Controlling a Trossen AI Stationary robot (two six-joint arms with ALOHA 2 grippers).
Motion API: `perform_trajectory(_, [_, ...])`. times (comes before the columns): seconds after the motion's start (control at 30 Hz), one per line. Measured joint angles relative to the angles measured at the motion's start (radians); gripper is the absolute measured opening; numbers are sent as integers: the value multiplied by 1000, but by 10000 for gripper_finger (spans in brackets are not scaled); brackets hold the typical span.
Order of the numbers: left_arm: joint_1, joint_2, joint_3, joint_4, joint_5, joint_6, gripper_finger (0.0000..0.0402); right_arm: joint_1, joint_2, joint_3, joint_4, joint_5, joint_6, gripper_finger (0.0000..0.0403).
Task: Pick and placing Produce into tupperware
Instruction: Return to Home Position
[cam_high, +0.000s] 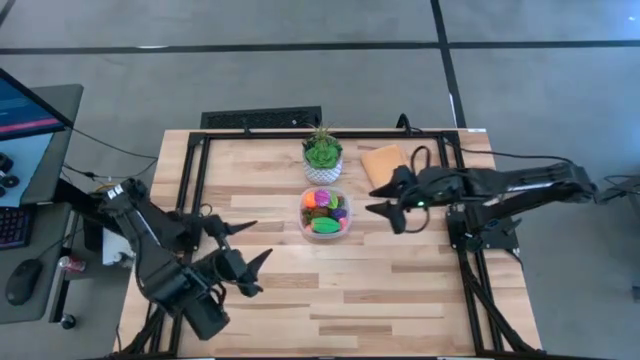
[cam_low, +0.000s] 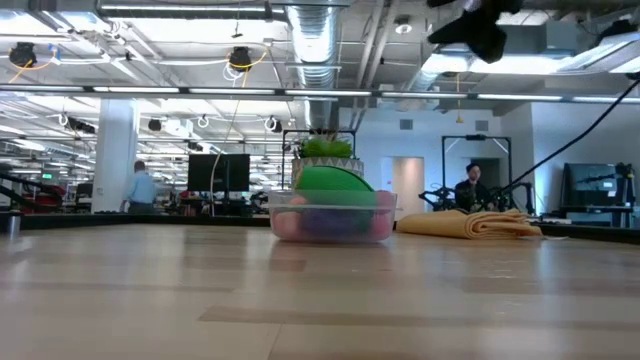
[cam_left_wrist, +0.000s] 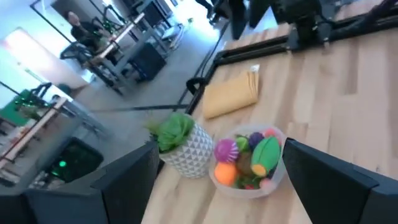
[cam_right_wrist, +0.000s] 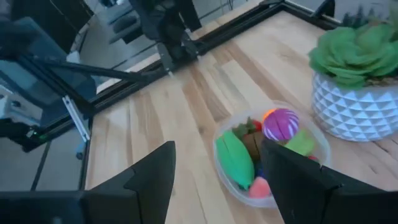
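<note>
The clear tupperware (cam_high: 325, 212) stands on its base at the table's middle. Inside it lies the produce: a green piece (cam_right_wrist: 234, 158), a purple ball (cam_right_wrist: 281, 123), an orange piece (cam_left_wrist: 225, 172), plus brown and red bits. My left gripper (cam_high: 255, 243) hovers open above the table, left of the tupperware, with nothing between its fingers. To the tupperware's right, my right gripper (cam_high: 380, 197) also hangs open and empty, raised above the tabletop. In the low view the green piece (cam_low: 335, 185) rises above the tupperware's rim (cam_low: 333, 200).
A green plant in a white pot (cam_high: 322, 158) stands just behind the tupperware. A folded orange cloth (cam_high: 383, 163) lies at the far right. Black frame rails (cam_high: 196, 180) run along the table's sides. The near half of the wooden top (cam_high: 340, 300) is bare.
</note>
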Motion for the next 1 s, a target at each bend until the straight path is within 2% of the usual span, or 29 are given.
perform_trajectory(0.07, [21, 5, -4, 3, -21, 2, 334, 16, -41, 0, -43, 2, -12, 261])
perform_trajectory(0.27, [87, 12, -8, 2, -233, -39, 334, 23, -126, 0, -155, 5, -100, 261])
perform_trajectory(0.37, [117, 12, -8, -3, -296, -74, 334, 25, -153, 0, -189, 5, -112, 261])
perform_trajectory(0.7, [179, 12, -8, 79, -332, -218, 334, 23, -171, 0, -225, 6, -139, 261])
perform_trajectory(0.87, [175, 12, -8, 197, -332, -226, 334, 23, -171, 0, -225, 6, -205, 261])
perform_trajectory(1.0, [173, 12, -8, 384, -329, -224, 334, 16, -171, 0, -222, 7, -242, 261])
